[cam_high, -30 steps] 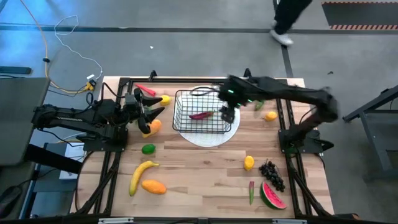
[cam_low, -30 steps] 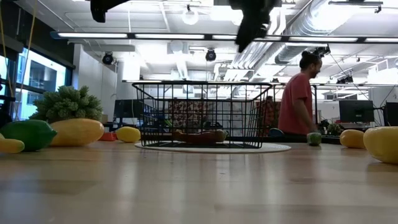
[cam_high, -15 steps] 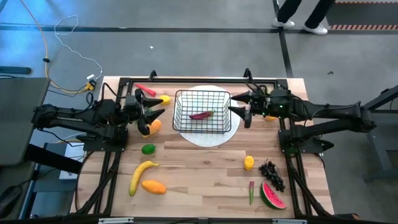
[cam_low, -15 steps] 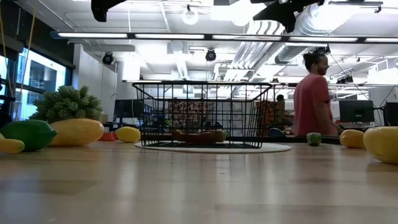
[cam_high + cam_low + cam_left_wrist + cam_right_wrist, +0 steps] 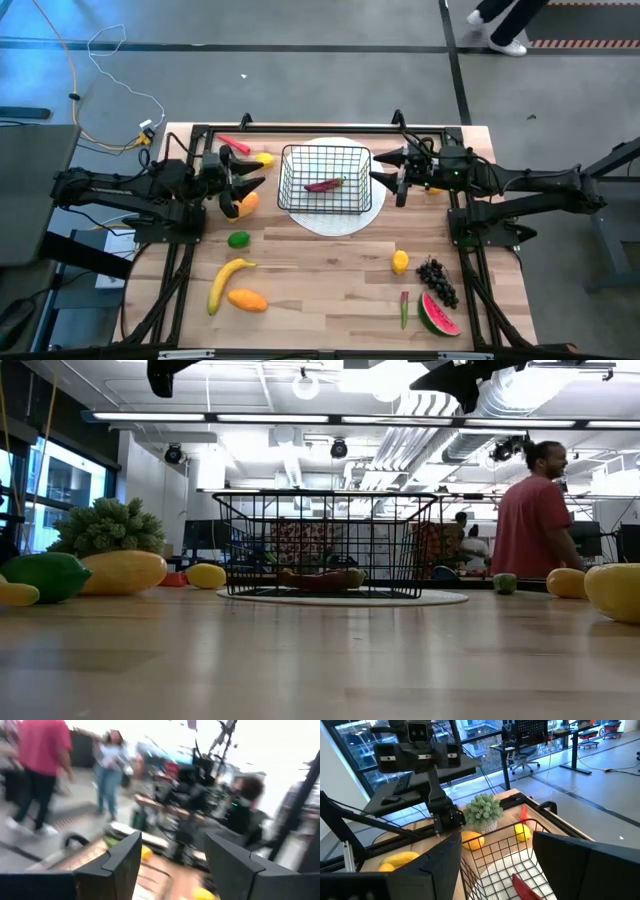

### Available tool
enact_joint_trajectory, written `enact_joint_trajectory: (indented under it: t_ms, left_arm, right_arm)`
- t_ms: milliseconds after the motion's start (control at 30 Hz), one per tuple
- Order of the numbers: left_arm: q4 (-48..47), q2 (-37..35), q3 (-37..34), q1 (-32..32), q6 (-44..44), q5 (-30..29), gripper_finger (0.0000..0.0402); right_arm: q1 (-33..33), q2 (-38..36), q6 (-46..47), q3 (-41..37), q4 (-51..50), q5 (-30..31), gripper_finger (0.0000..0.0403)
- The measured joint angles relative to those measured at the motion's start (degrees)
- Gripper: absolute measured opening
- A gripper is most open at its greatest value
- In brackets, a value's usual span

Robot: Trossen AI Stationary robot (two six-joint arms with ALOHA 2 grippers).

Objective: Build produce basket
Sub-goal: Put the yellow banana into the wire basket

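The black wire basket point(image 5: 323, 180) stands on a round white plate point(image 5: 340, 222) at the table's far middle, with one red piece point(image 5: 322, 185) lying in it. My right gripper point(image 5: 380, 168) hangs open and empty just right of the basket, pointing at it; the right wrist view point(image 5: 505, 865) looks over the basket's rim point(image 5: 505, 852). My left gripper point(image 5: 250, 172) is starting to move, open and empty, left of the basket, above an orange mango point(image 5: 246, 204). Other produce lies loose on the table.
Near the left gripper lie a lemon point(image 5: 265, 159) and a red piece point(image 5: 231, 145). A lime point(image 5: 238, 239), banana point(image 5: 228, 280) and mango point(image 5: 247, 299) lie front left. A lemon point(image 5: 400, 262), grapes point(image 5: 436, 279) and watermelon slice point(image 5: 438, 315) lie front right. A person point(image 5: 535, 510) walks behind the table.
My right gripper has drawn back from over the basket's right end toward the table's right edge, rising and tipping from pointing down to about level. The red piece has stayed in the basket. The person behind the table has walked on.
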Motion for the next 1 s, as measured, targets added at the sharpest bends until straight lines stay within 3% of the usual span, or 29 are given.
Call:
enact_joint_trajectory:
  t_ms: [100, 300, 400, 567, 733, 1000]
  left_arm:
    - [-12.35, 0.42, 5.38, -0.55, -5.76, 5.40, 0.0202]
    - [-48.95, 4.23, 18.56, -6.19, -20.04, 13.23, 0.0202]
    - [-59.38, 5.60, 20.52, -11.00, -30.13, 16.90, 0.0202]
    - [-67.88, 7.83, 19.64, -21.00, -50.00, 17.92, 0.0202]
    - [-71.87, 12.10, 17.86, -30.92, -63.57, 15.05, 0.0206]
    - [-71.32, 23.11, 15.13, -41.30, -72.99, 14.48, 0.0249]
  right_arm:
    - [0.00, 0.02, 0.77, 0.00, 0.00, 0.00, 0.0227]
    - [0.00, 0.04, 2.28, 0.00, -0.13, 0.02, 0.0227]
    - [0.00, 0.04, 4.38, 0.00, -0.15, 0.02, 0.0227]
    - [0.00, 0.04, 4.52, 0.00, -0.15, 0.02, 0.0227]
    - [0.00, 0.04, 4.52, 0.00, -0.15, 0.02, 0.0227]
    - [0.00, 0.07, 4.52, 0.00, -0.38, 0.01, 0.0227]
